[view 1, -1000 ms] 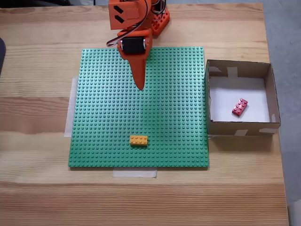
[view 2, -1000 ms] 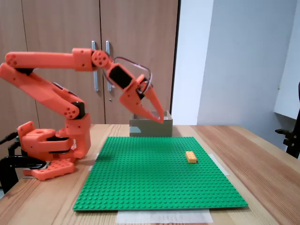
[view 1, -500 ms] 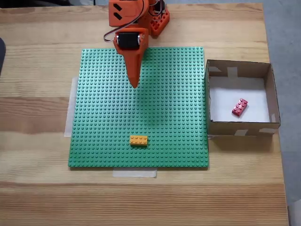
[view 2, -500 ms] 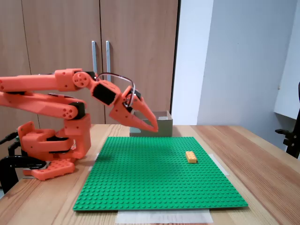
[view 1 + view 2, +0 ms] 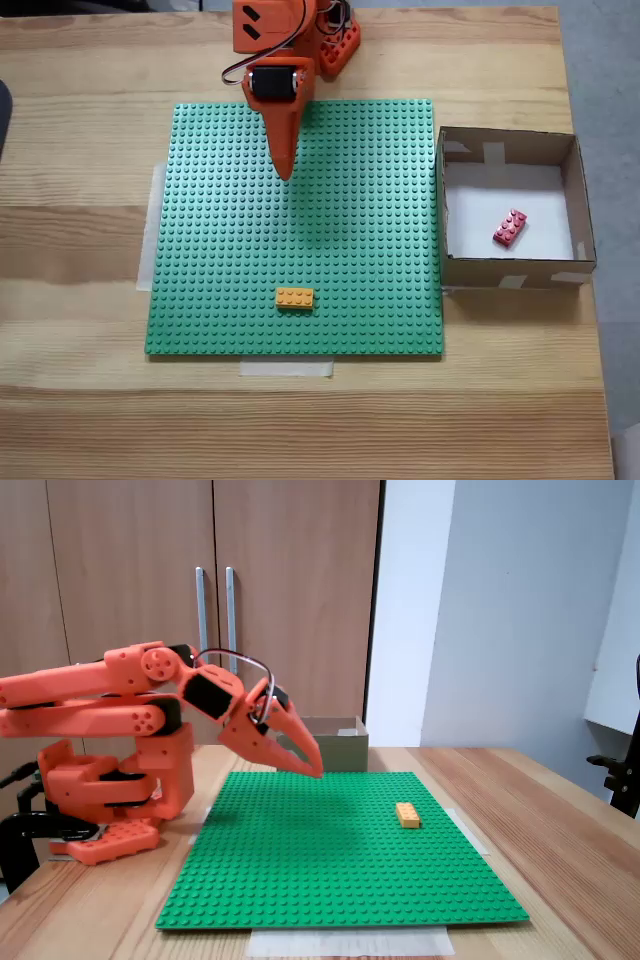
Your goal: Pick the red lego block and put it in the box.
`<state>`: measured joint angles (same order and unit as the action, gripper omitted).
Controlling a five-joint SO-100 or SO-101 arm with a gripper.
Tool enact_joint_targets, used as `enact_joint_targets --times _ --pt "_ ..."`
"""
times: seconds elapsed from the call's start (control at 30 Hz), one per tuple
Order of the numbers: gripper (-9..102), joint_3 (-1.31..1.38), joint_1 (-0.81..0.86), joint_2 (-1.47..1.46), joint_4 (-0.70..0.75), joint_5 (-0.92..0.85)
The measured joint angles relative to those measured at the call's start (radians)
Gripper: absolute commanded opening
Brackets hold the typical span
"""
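One fixed view looks straight down on the counter (image 5: 80,420); the other stands low at its edge, facing the cupboards — both share the green baseplate (image 5: 350,250).

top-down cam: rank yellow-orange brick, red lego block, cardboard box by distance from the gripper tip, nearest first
Measured from the gripper in the fixed view from above:
1. Yellow-orange brick, straight below the tip near the baseplate's lower edge.
2. Box, its nearest wall to the right, beside the baseplate; close to the brick's distance.
3. Red lego block, inside the box, farthest right.
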<state>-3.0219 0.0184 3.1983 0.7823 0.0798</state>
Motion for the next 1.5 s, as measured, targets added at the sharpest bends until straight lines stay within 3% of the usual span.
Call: enact_joint_targets --times 0.63,1.5 --pt "-1 -0.146 -0.003 0.057 0.005 -0.064" --pt "-1 -0.153 -0.014 0.057 0.011 -0.094"
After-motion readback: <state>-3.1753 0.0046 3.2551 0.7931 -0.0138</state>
